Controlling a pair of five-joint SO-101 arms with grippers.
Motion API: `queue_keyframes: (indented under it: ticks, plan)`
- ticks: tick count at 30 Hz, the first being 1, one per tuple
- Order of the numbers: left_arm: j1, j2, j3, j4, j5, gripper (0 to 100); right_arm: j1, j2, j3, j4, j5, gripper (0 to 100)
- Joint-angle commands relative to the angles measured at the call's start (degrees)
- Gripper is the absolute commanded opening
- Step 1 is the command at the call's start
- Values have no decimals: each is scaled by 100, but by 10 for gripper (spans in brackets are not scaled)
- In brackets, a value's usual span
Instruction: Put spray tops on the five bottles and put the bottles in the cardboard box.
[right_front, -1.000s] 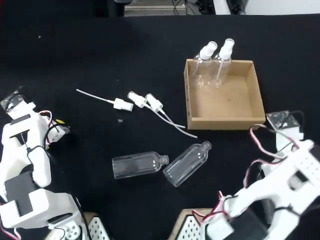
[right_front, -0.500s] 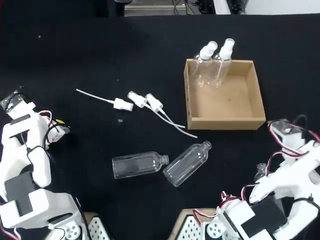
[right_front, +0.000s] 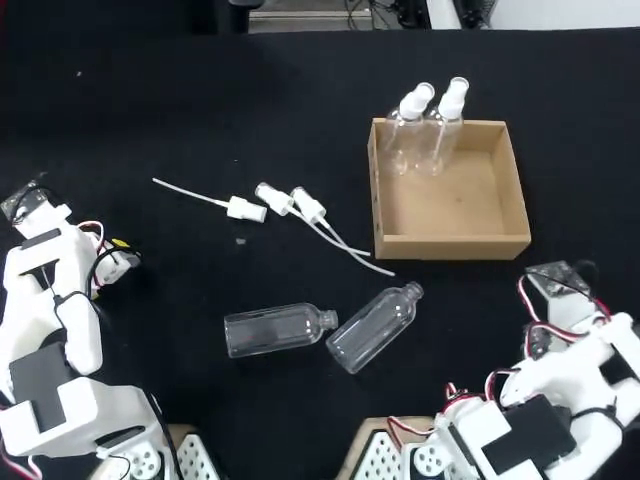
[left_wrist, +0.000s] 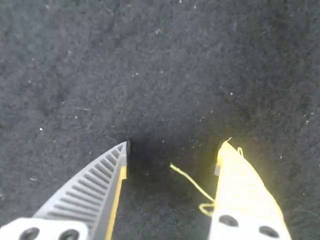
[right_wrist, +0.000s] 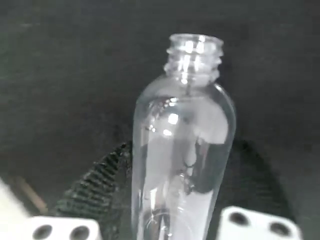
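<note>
Bottle (right_wrist: 182, 130) without top sits between the right gripper's open fingers, wrist view.

At eight o'clock the left arm (right_front: 45, 330) was white shells, black servo blocks and red wires; the right arm (right_front: 585, 365), at five, matched. The left gripper (left_wrist: 172, 150) had one ribbed grey finger, one yellow.

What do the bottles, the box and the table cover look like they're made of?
Bottles: probably clear, glossy plastic; the dark cover shows through them and they carry bright glints. Box: matte brown cardboard, with thin flat walls. Table cover: black cloth or felt, it seems; matte, fuzzy, flecked with lint.
</note>
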Motion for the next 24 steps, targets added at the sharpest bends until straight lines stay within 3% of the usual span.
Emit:
queue_keyframes:
  ticks: [1,4,10,15,24]
  plan:
    - [119,-26,13,-105,18,275,132,-48,-233,-360,35,13]
    - [119,-26,13,-105,18,275,0,-4,-725,-396,-246,56]
    - [119,-26,13,-97,18,275,-747,4,-1191,-360,-615,47]
    - [119,-26,13,-88,18,275,-1152,-13,-1051,-360,-624,152]
    - [119,-26,13,-97,18,275,-1125,-13,-1033,-360,-677,320]
